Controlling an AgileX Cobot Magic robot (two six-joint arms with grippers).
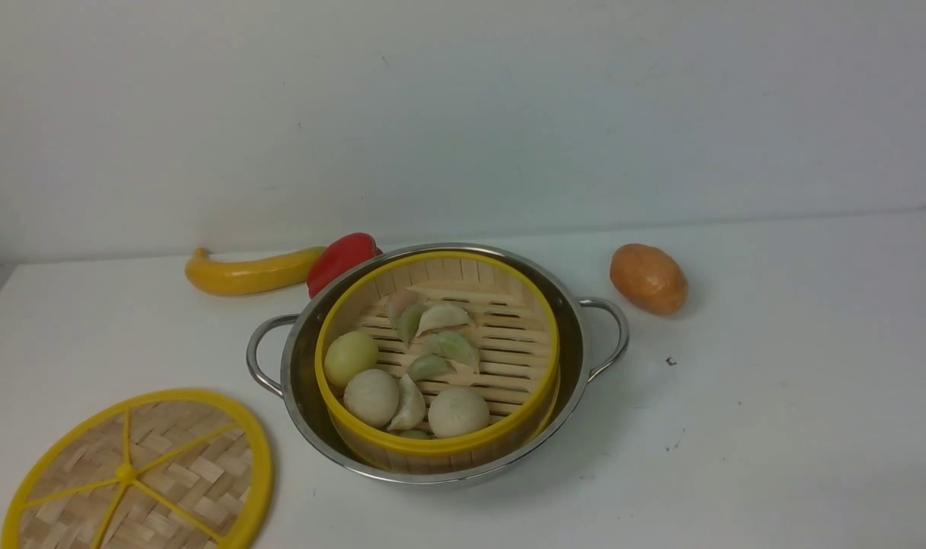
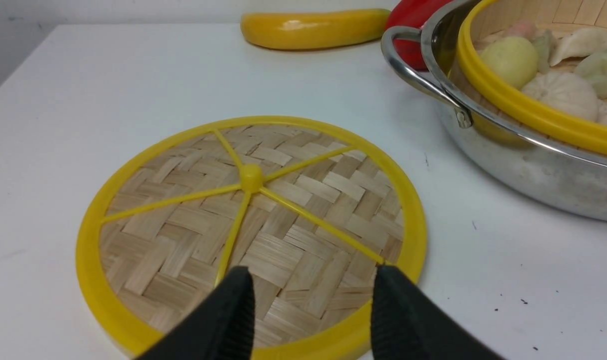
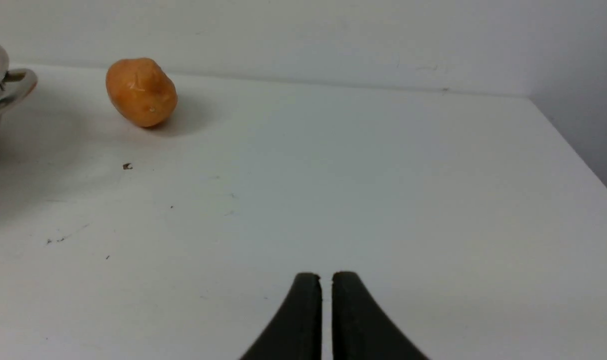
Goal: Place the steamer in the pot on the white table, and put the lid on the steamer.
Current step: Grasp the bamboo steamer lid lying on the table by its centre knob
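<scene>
Where the steamer (image 1: 463,271) sits: inside the steel pot (image 1: 571,343), buns and dumplings showing.
Lid (image 1: 165,465): flat on the white surface (image 1: 776,427), at the pot's 8 o'clock.
Left tool (image 2: 311,272): fingers spread wide over the lid's rim, gripping nothing.
Right tool (image 3: 326,280): nearly closed, thin slit, empty.
Potato (image 1: 648,278): pot's 2 o'clock.

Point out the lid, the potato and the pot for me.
lid (image 2: 266,235), left wrist view, woven bamboo beside the knob.
potato (image 1: 649,278), front view, middle of its skin.
pot (image 1: 572,345), front view, inner steel wall beside the steamer.
</scene>
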